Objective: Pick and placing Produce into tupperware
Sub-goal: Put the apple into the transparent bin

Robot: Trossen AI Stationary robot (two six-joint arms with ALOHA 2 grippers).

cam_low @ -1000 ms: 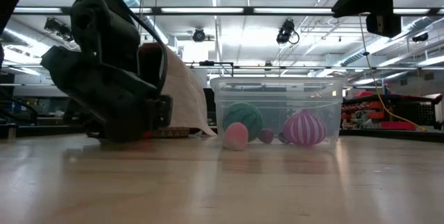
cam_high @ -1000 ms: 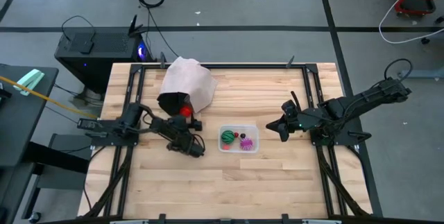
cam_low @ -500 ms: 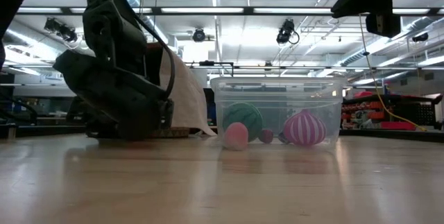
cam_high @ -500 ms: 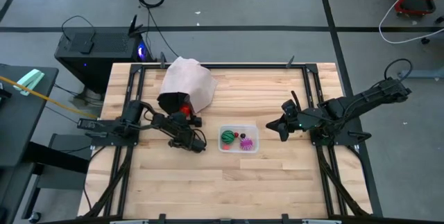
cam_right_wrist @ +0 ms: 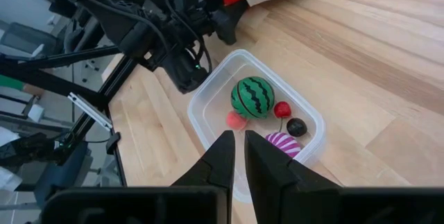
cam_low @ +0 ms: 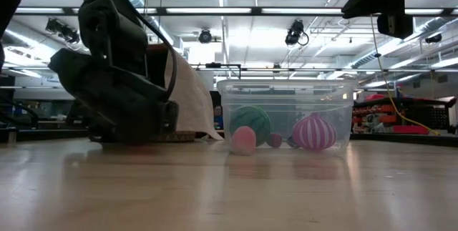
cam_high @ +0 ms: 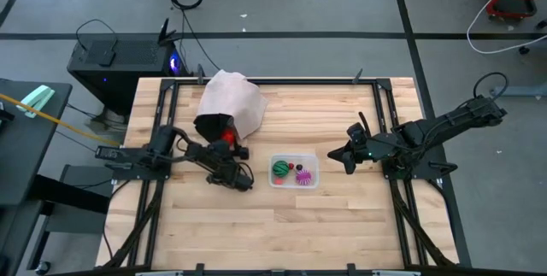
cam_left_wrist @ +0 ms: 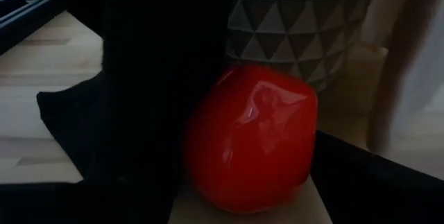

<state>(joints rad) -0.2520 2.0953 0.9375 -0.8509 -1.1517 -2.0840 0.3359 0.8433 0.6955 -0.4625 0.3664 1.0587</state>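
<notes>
A pale butcher-block bench (cam_high: 325,225) with a black metal frame is seen from above, standing on a grey floor crossed by dark tape lines. A black computer case (cam_high: 120,58) with a blue light stands beyond the bench's far left corner, and cables lie on the floor.

The left jaws (cam_high: 229,143) are set at the mouth of a pale pinkish-white bag (cam_high: 235,101). In the left wrist view a glossy red toy fruit (cam_left_wrist: 251,137) is seen between the dark fingers; whether it is already clamped cannot be told.

The clear tupperware (cam_high: 295,171) lies on the bench between the two sets of jaws, nearer the right ones. Inside it are held a striped green toy watermelon (cam_right_wrist: 252,97), a striped magenta piece (cam_right_wrist: 282,143), a small red piece (cam_right_wrist: 282,109), a dark one (cam_right_wrist: 296,126) and a pinkish one (cam_right_wrist: 236,120).

The right jaws (cam_high: 346,158) are held together and empty, raised above the bench, pointed towards the tupperware and well apart from it.

In the low view, ceiling light strips and ducts are seen in a large room behind the bench.
</notes>
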